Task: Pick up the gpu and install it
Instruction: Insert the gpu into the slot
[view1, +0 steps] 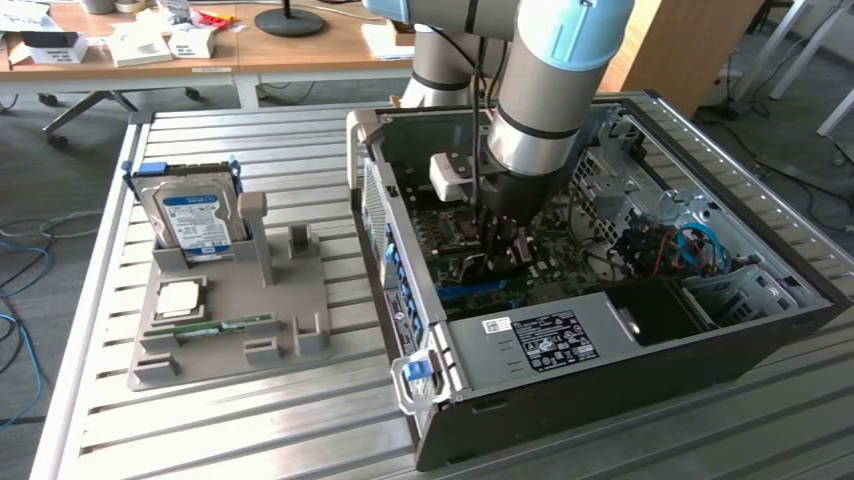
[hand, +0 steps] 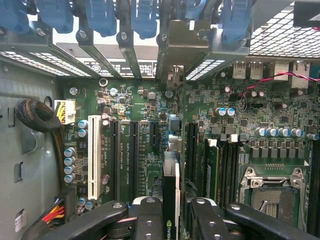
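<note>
GPU (hand: 171, 187) — a thin dark card seen edge-on — is clamped between the fingers of the gripper (hand: 172, 222), which is closed partway upon it. The card is held upright over the green motherboard (hand: 130, 105) among the expansion slots (hand: 134, 155), inside the open computer case (view1: 747, 330) — contact with a slot cannot be told. A hard drive (view1: 194, 220) is stood in a grey holder (view1: 287, 300) on the slatted metal table.

I see my slatted metal table (view1: 200, 440) bearing a grey parts holder (view1: 274, 300) beside an open computer case (view1: 641, 395).
</note>
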